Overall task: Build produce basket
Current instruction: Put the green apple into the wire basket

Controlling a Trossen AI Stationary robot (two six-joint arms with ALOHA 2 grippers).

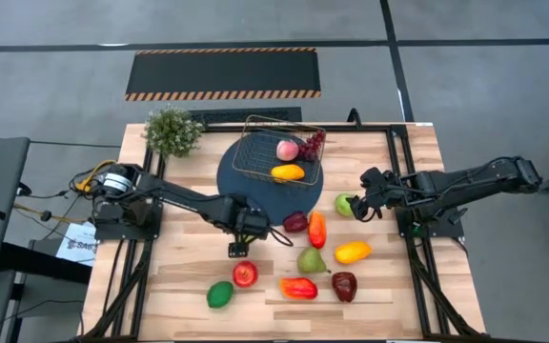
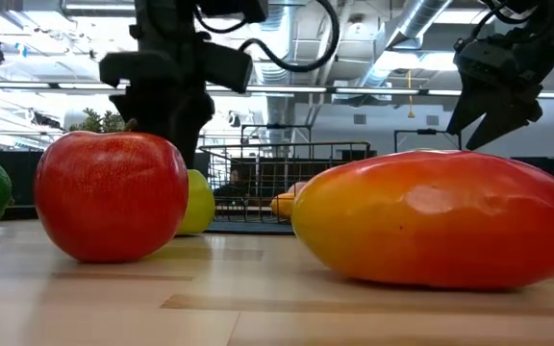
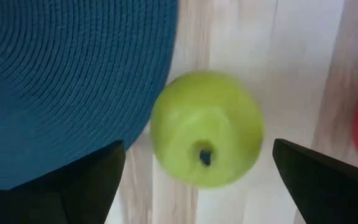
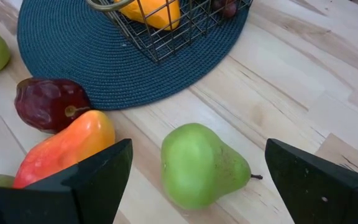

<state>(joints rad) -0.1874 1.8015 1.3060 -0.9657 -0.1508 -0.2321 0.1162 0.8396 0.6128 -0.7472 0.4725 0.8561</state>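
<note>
Closest to the low camera: red apple (image 2: 111, 195) and orange-red mango (image 2: 440, 219), both resting on the table (image 1: 184, 286). Farther back, left gripper (image 3: 197, 149) poised over a green apple (image 3: 207, 127) just beside the blue mat (image 3: 73, 81), jaws apart on either side, not touching it. Right gripper (image 4: 198, 144) above a green pear (image 4: 197, 165), jaws likewise spread wide. Basket (image 1: 244, 145) on the mat, holding peach (image 1: 288, 150), grapes (image 1: 313, 143) and a yellow-orange fruit (image 1: 288, 172).

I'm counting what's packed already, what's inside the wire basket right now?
In the basket on the blue mat lie a peach, purple grapes and a yellow-orange fruit. Nothing else shows from above; anything beneath those three stays hidden.
</note>
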